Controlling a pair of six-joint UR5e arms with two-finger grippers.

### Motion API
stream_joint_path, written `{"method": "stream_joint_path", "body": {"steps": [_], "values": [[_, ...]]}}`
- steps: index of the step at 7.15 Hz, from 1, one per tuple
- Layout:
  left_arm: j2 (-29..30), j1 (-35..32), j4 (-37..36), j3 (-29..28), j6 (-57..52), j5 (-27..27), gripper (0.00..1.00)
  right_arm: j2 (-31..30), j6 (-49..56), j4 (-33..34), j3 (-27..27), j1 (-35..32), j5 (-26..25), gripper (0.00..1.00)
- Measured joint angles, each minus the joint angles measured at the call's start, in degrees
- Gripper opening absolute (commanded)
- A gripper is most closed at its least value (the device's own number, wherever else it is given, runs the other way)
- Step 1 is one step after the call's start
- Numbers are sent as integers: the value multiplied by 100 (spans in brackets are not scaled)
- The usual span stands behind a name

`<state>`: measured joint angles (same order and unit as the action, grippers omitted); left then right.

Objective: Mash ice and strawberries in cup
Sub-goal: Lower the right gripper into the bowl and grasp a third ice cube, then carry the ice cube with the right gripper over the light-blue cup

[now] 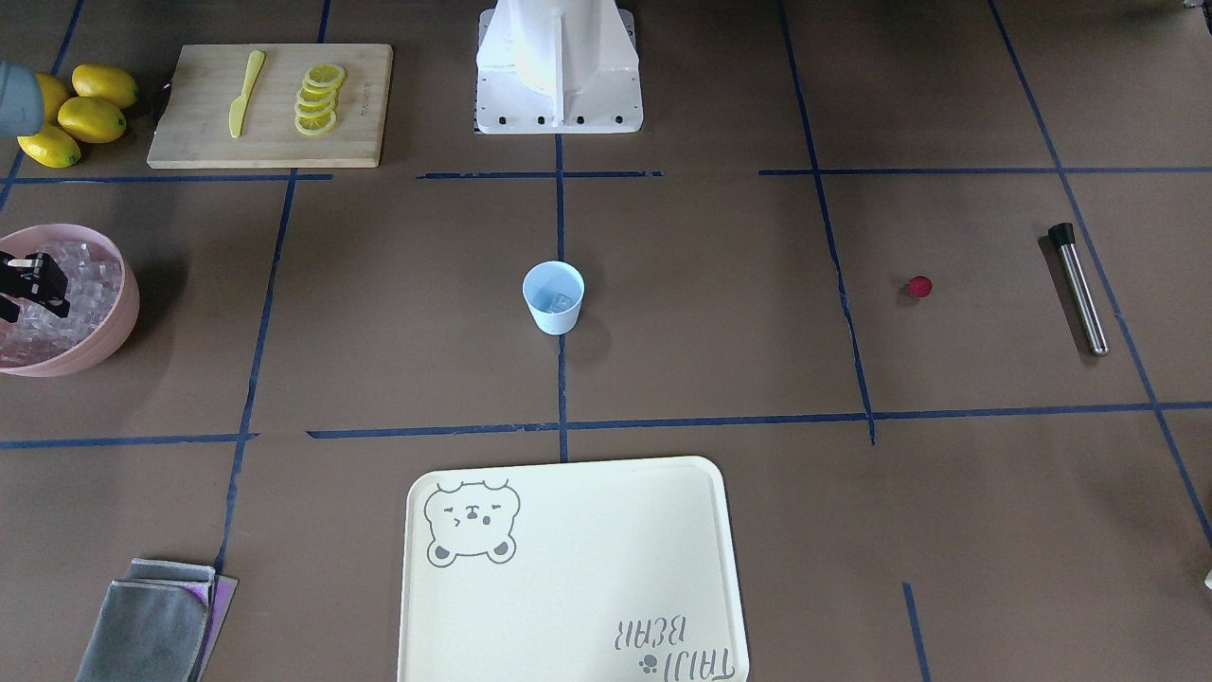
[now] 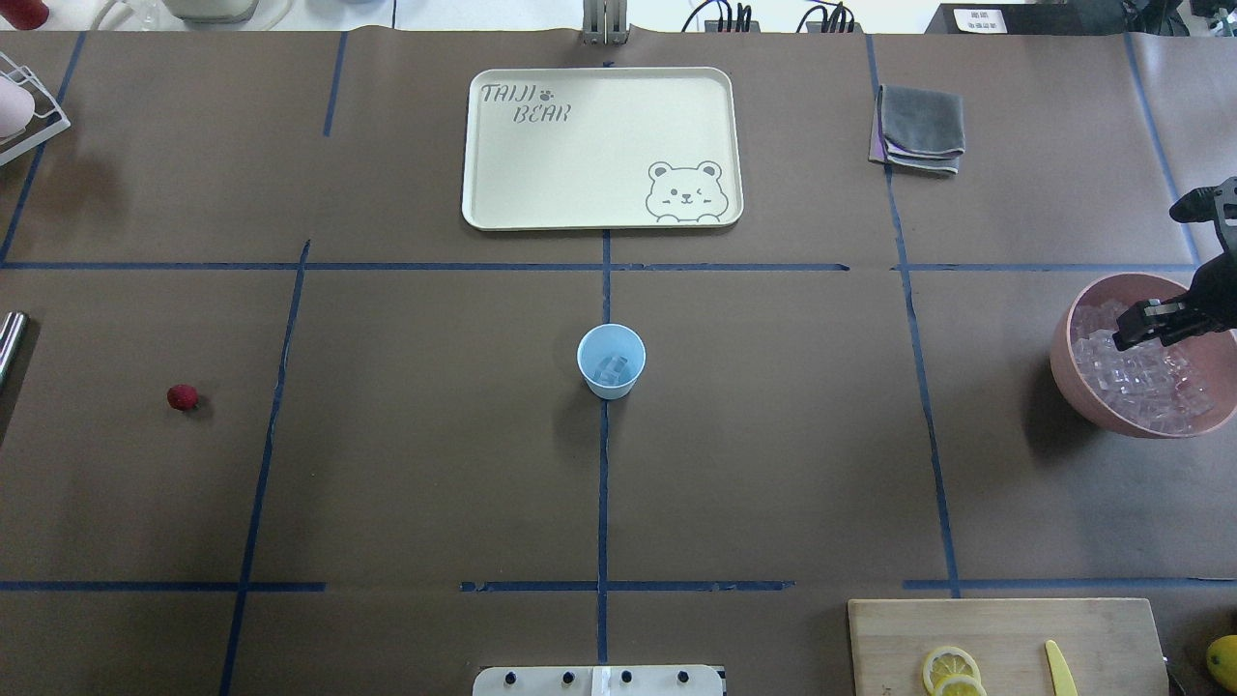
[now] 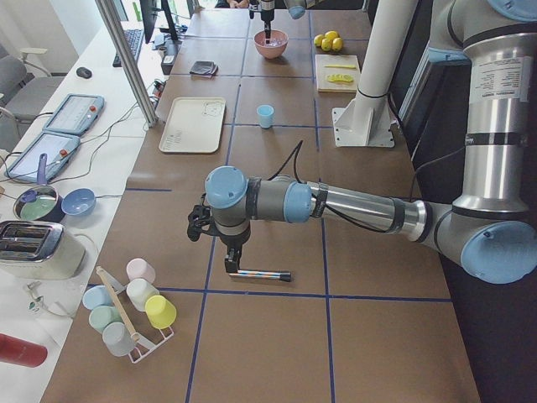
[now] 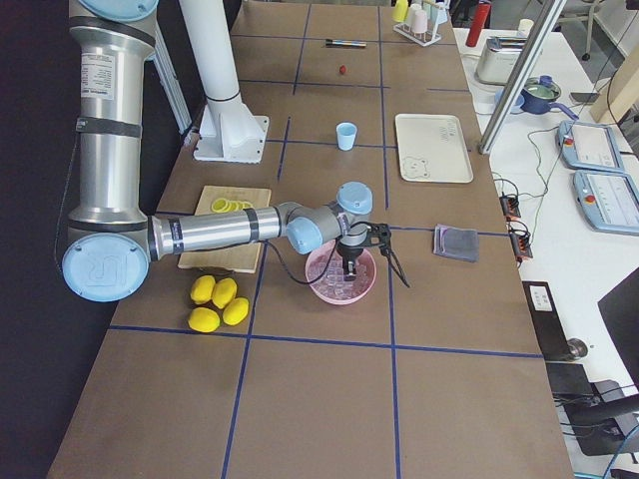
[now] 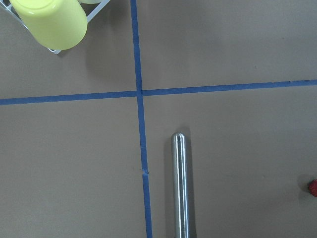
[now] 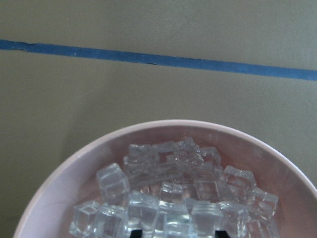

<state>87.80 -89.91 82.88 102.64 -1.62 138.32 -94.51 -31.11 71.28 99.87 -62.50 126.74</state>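
- A small pale-blue cup [image 2: 611,361] stands upright at the middle of the brown table [image 2: 435,464], on a blue tape line.
- A few clear ice [image 2: 616,367] cubes lie in the bottom of the cup; many more are heaped in a pink bowl [image 2: 1068,382] far off on the robot's right.
- One small dark-red strawberry [image 2: 182,396] lies alone on the table, well apart from the cup on the robot's left.
- The right gripper [image 2: 1136,329] hangs over the pink bowl, pointing down at the heap. Its wrist view shows only two dark fingertips [image 6: 136,233] at the bottom edge, set apart with cubes between them and gripping nothing.
- The left arm stretches high above the table, with the left gripper [image 3: 232,267] above one end of a steel rod with a black cap [image 1: 1079,289], near the strawberry.
- The left gripper appears only in the side view, so I cannot tell how its fingers are set.
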Motion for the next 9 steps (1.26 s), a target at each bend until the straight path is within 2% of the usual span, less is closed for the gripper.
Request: {"method": "stream_joint_path", "body": {"steps": [1, 5, 7, 8, 9], "values": [[0, 0, 0, 9, 3, -2, 100, -12, 12, -5, -2, 0, -1, 3], [0, 0, -7, 12, 10, 2, 100, -62, 66, 7, 176, -20, 16, 0], [0, 0, -9, 11, 18, 2, 100, -231, 58, 205, 837, -180, 180, 0], [0, 0, -9, 11, 20, 2, 100, -150, 33, 611, 1297, -217, 210, 0], [0, 0, -9, 10, 23, 2, 100, 209, -2, 1288, 1692, -179, 199, 0]]}}
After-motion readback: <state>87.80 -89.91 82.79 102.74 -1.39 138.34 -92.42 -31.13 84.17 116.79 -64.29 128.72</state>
